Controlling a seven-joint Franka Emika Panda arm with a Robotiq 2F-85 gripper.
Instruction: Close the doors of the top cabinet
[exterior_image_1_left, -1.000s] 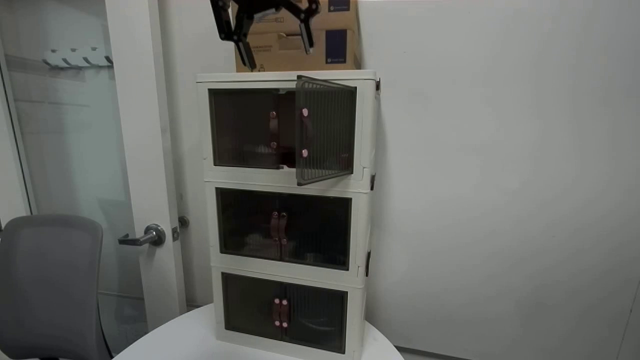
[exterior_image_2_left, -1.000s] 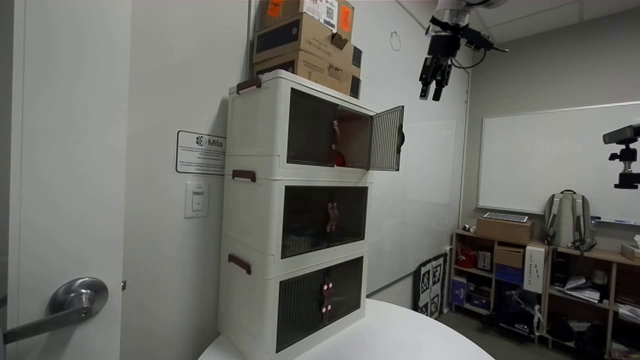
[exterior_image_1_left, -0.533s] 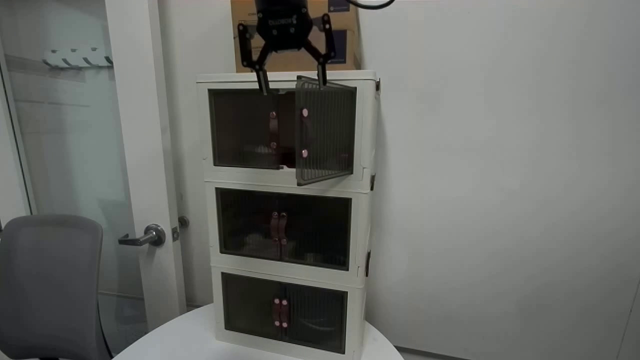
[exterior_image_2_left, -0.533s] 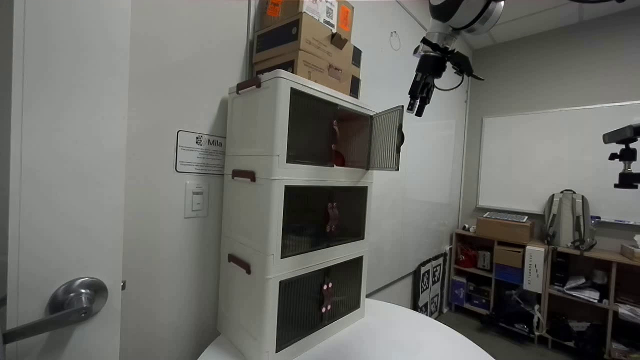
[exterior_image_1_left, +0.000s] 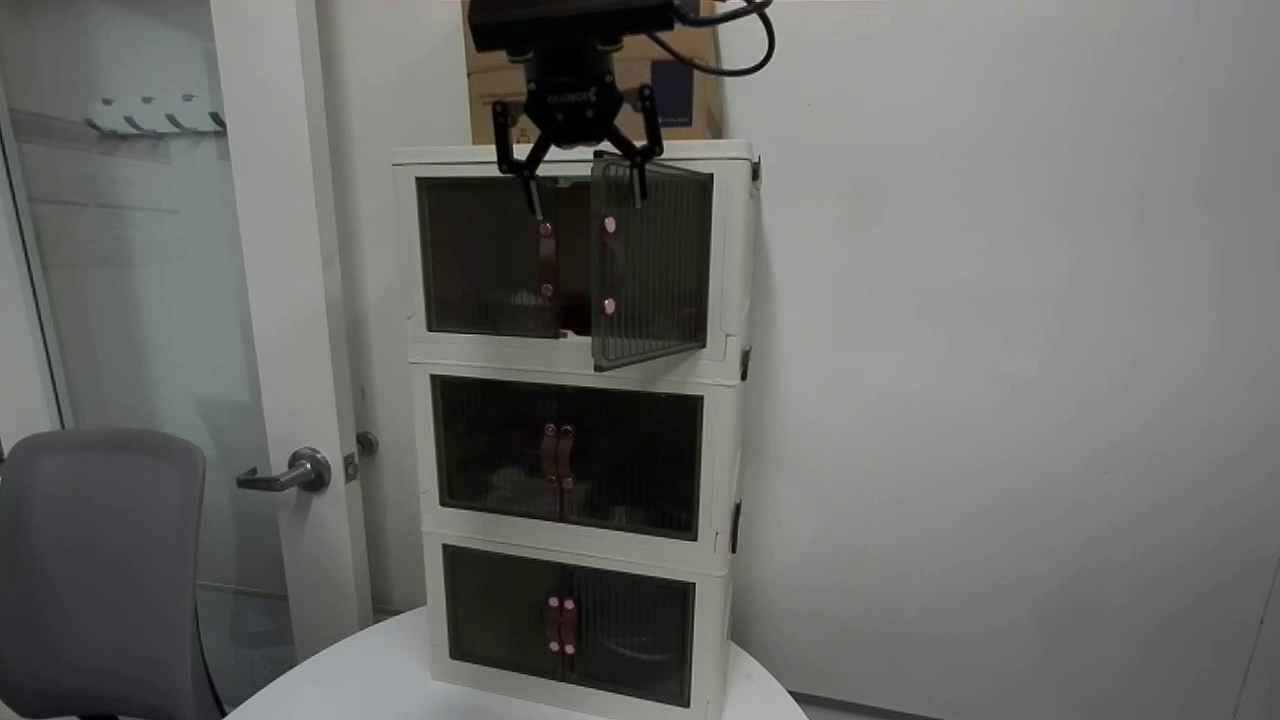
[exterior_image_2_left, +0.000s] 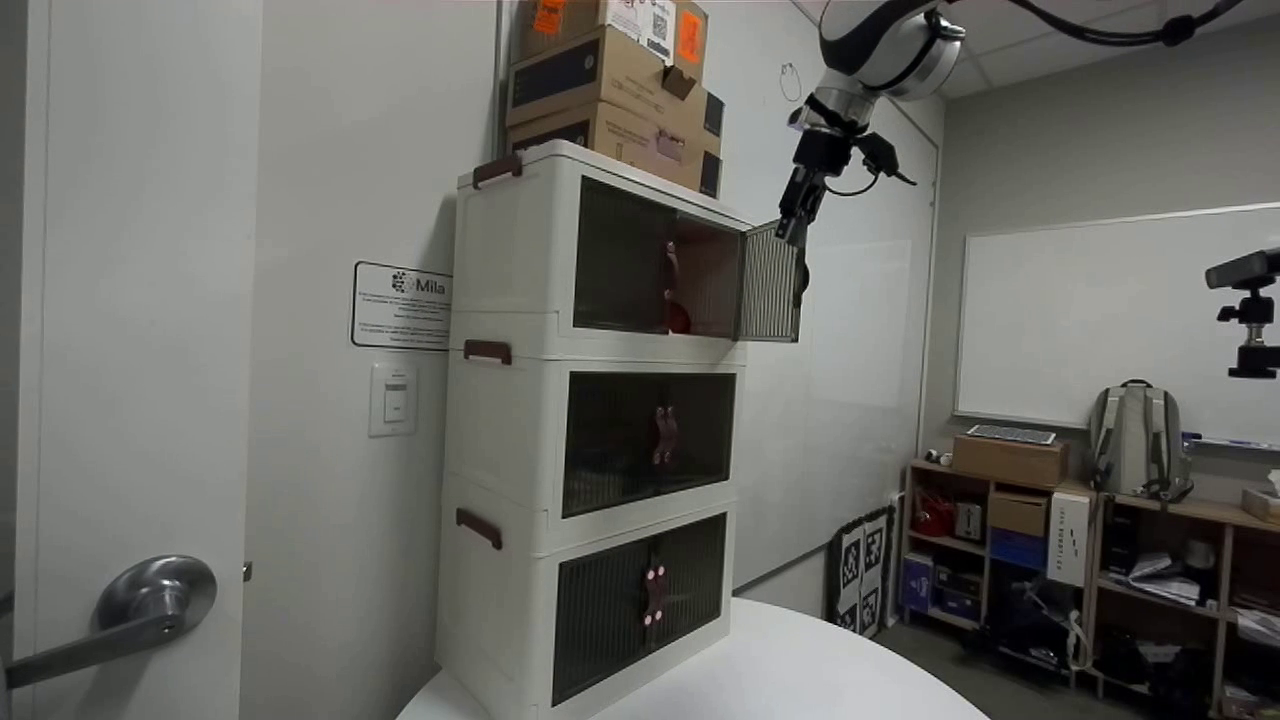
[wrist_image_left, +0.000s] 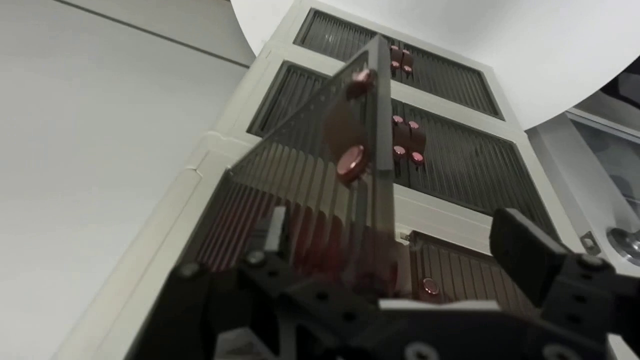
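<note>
The top cabinet (exterior_image_1_left: 735, 260) is the uppermost white tier, also in an exterior view (exterior_image_2_left: 510, 240). Its translucent right door (exterior_image_1_left: 660, 270) stands swung outward, also in an exterior view (exterior_image_2_left: 768, 295) and the wrist view (wrist_image_left: 300, 165). Its other door (exterior_image_1_left: 485, 260) lies about flush with the frame, also in an exterior view (exterior_image_2_left: 622, 255). My gripper (exterior_image_1_left: 588, 210) is open and empty, pointing down near the open door's upper part, also in an exterior view (exterior_image_2_left: 790, 238). In the wrist view its fingers (wrist_image_left: 397, 240) appear either side of the open door's free edge. I cannot tell whether they touch it.
Two lower tiers with shut doors (exterior_image_1_left: 570, 455) (exterior_image_1_left: 570, 625) stand below on a round white table (exterior_image_1_left: 340, 670). Cardboard boxes (exterior_image_2_left: 620, 100) sit on top of the unit. A red object (exterior_image_2_left: 678, 318) shows inside the top cabinet. A wall is close behind.
My gripper has come down and moved in toward the open door, from above the cabinet's top to the door's upper part. It stays open. The doors have not moved.
</note>
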